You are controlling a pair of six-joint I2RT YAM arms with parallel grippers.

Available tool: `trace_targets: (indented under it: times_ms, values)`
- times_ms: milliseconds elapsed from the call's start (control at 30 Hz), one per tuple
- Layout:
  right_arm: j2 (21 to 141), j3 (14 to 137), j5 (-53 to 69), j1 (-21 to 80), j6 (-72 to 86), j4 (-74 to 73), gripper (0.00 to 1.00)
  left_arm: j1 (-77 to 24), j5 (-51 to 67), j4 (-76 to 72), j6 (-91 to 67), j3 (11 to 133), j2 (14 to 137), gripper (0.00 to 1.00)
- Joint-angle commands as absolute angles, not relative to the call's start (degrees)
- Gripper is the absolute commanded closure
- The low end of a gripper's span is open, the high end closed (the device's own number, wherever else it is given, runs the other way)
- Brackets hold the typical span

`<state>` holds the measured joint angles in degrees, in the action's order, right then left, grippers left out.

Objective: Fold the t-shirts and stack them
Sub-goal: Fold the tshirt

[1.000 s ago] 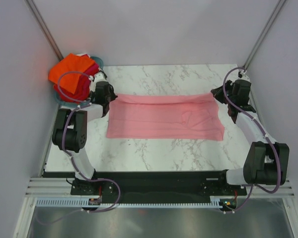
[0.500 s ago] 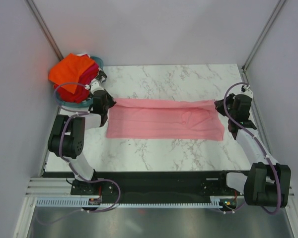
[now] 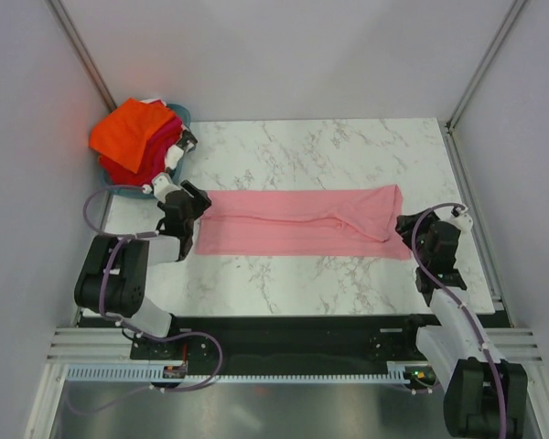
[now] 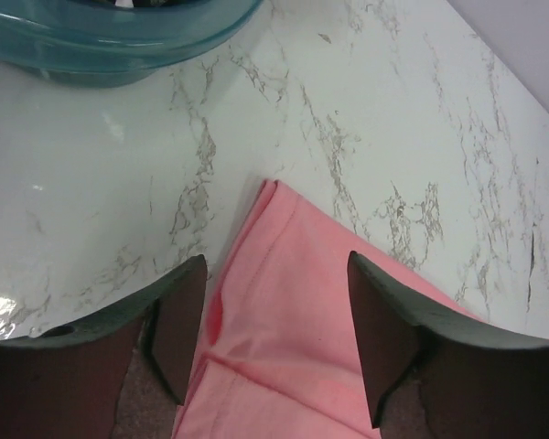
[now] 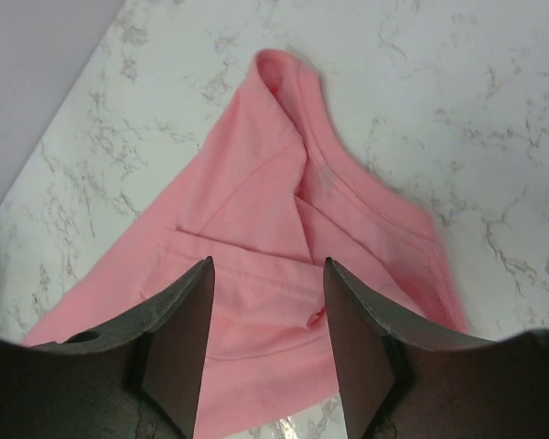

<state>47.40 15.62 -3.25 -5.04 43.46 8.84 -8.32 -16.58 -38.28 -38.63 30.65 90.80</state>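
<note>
On the near tabletop (image 3: pixel 284 279), left tool (image 4: pixel 274 274) and right tool (image 5: pixel 267 265) are poised, jaws apart, over opposite ends of the pink t-shirt (image 3: pixel 297 222), laid as a long band; both layers should be pinched squarely for the next fold. Farther back, basket (image 4: pixel 119 46) contents under the orange t-shirt (image 3: pixel 128 133) are partly hidden.

This is a robotics lab test cell. Plain pale walls (image 3: pixel 284 55) box in a marble-patterned worktop (image 3: pixel 311 146), with bare metal struts (image 3: pixel 80 55) at the back corners. A left arm (image 3: pixel 119 270) and right arm (image 3: pixel 457 320) stand bolted to a black base plate (image 3: pixel 293 331), beside aluminium rails (image 3: pixel 73 346), a slotted cable duct (image 3: pixel 284 375) and loose purple cables (image 3: pixel 218 352).
</note>
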Motion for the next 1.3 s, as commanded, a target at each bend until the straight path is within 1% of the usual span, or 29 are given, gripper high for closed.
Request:
trace_targets:
  times_ms: [0, 33, 100, 133, 167, 233, 333, 400, 467, 533, 633, 767, 800, 933, 1100, 1167, 1200, 1233, 1267]
  values:
    - [47.63, 20.11, -3.0, -4.92, 40.62, 12.04, 0.43, -8.35, -21.27, -37.74, -40.26, 30.41, 84.31, 0.28]
    - [49.03, 21.34, -0.9, -4.66, 38.78, 11.69, 0.44, -8.7, -21.97, -35.27, -40.17, 31.02, 83.42, 0.27]
    - [54.38, 25.47, 1.57, -3.52, 36.57, 10.99, 0.45, -9.23, -23.54, -29.03, -39.47, 33.92, 81.05, 0.27]
    - [56.58, 27.23, 3.32, -2.91, 34.56, 10.2, 0.46, -10.19, -23.9, -23.61, -38.94, 34.97, 80.6, 0.27]
    - [61.21, 30.81, 3.6, -1.25, 33.76, 8.54, 0.46, -10.72, -24.43, -20.68, -38.59, 37.76, 80.33, 0.27]
    - [65.89, 34.35, 4.22, 1.47, 31.57, 7.04, 0.48, -12.47, -23.82, -12.79, -38.06, 40.94, 80.24, 0.29]
    - [76.16, 41.63, 4.13, 5.96, 30.59, 5.1, 0.5, -16.15, -21.45, -8.62, -35.34, 45.69, 80.59, 0.31]
    - [79.53, 43.67, 3.52, 6.85, 30.59, 4.92, 0.51, -18.01, -17.33, -8.26, -33.49, 47.81, 80.77, 0.32]
    - [83.48, 45.7, 3.43, 7.82, 30.94, 5.79, 0.51, -20.38, -15.22, -8.43, -34.36, 49.12, 81.12, 0.32]
    - [85.94, 47.19, 3.78, 8.17, 31.11, 5.98, 0.53, -21.79, -10.21, -9.05, -34.89, 50.35, 82.26, 0.32]
    - [91.47, 50.27, 4.48, 9.05, 31.11, 5.71, 0.53, -23.63, -3.18, -9.49, -37.0, 53.87, 86.65, 0.35]
    - [96.06, 53.69, 5.8, 10.1, 30.85, 5.01, 0.51, -26.98, 4.28, -10.37, -38.32, 60.36, 94.2, 0.36]
    - [96.76, 53.96, 5.8, 10.28, 30.5, 4.92, 0.5, -27.59, 5.26, -10.37, -38.32, 61.51, 97.26, 0.36]
    - [100.1, 55.11, 4.75, 11.16, 29.36, 4.57, 0.48, -30.84, 8.88, -10.72, -38.84, 66.17, 102.99, 0.37]
    - [102.3, 56.86, 2.91, 12.48, 27.25, 2.73, 0.47, -32.87, 13.09, -10.72, -39.29, 69.96, 107.39, 0.38]
    - [102.66, 57.22, 2.37, 13.27, 26.89, 1.85, 0.5, -33.05, 15.02, -9.41, -39.72, 71.27, 109.15, 0.38]
    - [102.57, 57.22, 2.46, 13.45, 26.89, 1.76, 0.54, -33.05, 15.38, -8.97, -39.99, 71.71, 109.6, 0.38]
    - [102.31, 56.87, 2.63, 13.62, 26.98, 1.76, 0.58, -33.13, 15.73, -8.01, -40.16, 72.24, 110.12, 0.39]
    - [101.96, 56.6, 2.98, 13.8, 27.33, 1.76, 0.66, -33.13, 16.08, -7.56, -40.25, 72.59, 111.17, 0.39]
